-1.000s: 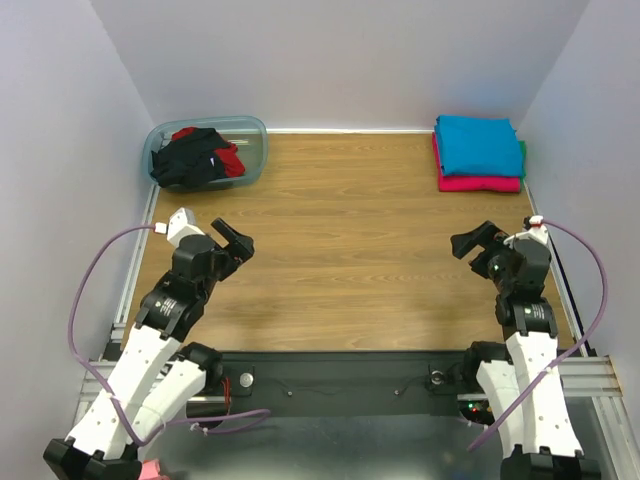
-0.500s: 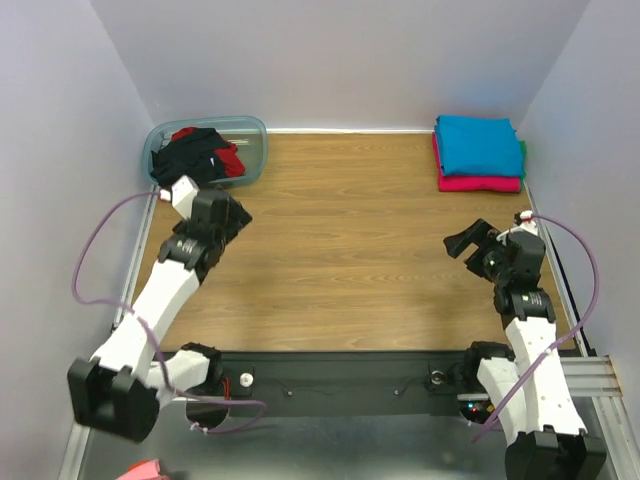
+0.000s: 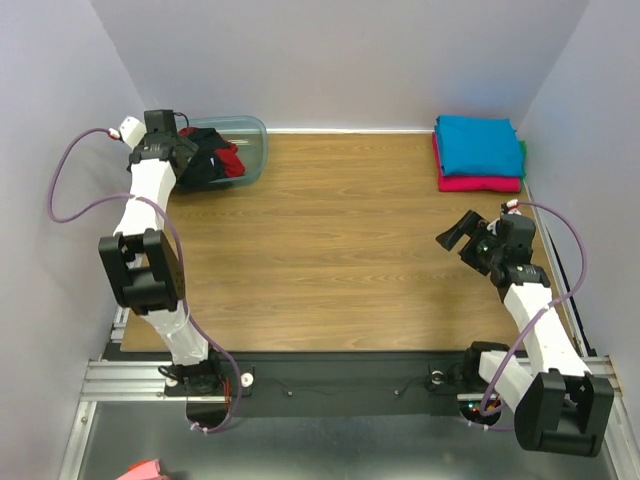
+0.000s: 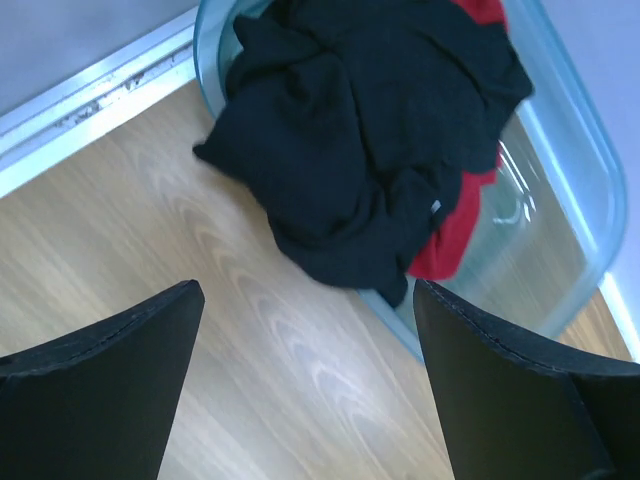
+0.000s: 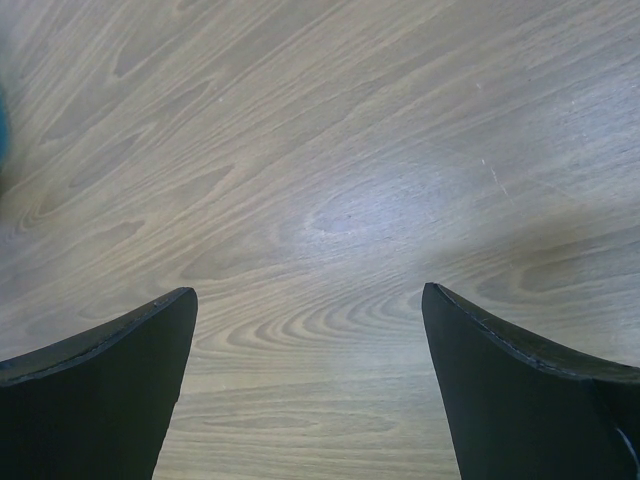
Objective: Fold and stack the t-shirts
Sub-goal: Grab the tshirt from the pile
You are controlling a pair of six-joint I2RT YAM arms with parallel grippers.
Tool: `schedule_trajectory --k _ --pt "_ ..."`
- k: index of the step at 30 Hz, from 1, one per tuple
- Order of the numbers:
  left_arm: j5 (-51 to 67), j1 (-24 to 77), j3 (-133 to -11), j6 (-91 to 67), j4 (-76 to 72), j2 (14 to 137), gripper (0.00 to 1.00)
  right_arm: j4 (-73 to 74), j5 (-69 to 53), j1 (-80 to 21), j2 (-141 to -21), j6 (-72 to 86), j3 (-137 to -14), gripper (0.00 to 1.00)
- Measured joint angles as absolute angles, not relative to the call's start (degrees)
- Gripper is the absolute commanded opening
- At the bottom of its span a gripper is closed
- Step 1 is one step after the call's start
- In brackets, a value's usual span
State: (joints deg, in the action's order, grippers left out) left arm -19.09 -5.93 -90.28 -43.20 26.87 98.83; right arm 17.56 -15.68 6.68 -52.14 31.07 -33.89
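Note:
A crumpled black t-shirt [image 3: 203,158] lies on top of a red t-shirt [image 3: 232,163] in the tub at the back left. In the left wrist view the black shirt [image 4: 350,130] spills over the tub's rim and the red shirt [image 4: 455,225] shows beneath it. A folded turquoise t-shirt [image 3: 478,143] lies on a folded magenta t-shirt [image 3: 482,183] at the back right. My left gripper [image 3: 188,152] [image 4: 307,300] is open and empty, well above the table beside the black shirt. My right gripper [image 3: 455,232] [image 5: 309,295] is open and empty over bare wood.
The translucent blue-grey tub [image 3: 256,150] [image 4: 590,170] stands in the back left corner against the wall. A metal rail [image 4: 90,100] runs along the table's left edge. The wooden table [image 3: 340,240] is walled on three sides.
My left arm has swung from the near left of the table out to the tub at the back left. My right gripper has shifted slightly left and down.

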Motion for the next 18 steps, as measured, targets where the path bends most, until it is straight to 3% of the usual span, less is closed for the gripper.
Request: schedule_trajectory --k 8,11,14,15,16,18 --pt "-16.47 -9.5 -100.68 -41.71 29.69 111.31 0.88 17.43 -15.59 6.68 -55.29 30.33 -34.15 1.0" --pt "-15.84 -9.5 -104.9 -41.39 30.92 115.35 0.75 17.41 -15.42 6.68 -55.29 30.13 -34.15 1.0" --pt "-15.35 -9.5 -109.49 -41.04 31.94 119.57 0.38 17.41 -15.2 6.68 -55.24 29.82 -34.15 1.0" --pt "-15.18 -9.5 -109.84 -40.91 31.94 120.25 0.08 17.41 -15.03 6.68 -55.22 29.78 -34.15 1.0" --pt "-15.0 -9.5 -109.84 -40.73 32.29 120.73 0.0 17.39 -14.92 6.68 -55.16 29.78 -34.15 1.0" --pt "-14.61 -9.52 -109.32 -40.64 32.42 120.92 0.0 17.39 -14.74 6.68 -55.07 29.74 -34.15 1.0"
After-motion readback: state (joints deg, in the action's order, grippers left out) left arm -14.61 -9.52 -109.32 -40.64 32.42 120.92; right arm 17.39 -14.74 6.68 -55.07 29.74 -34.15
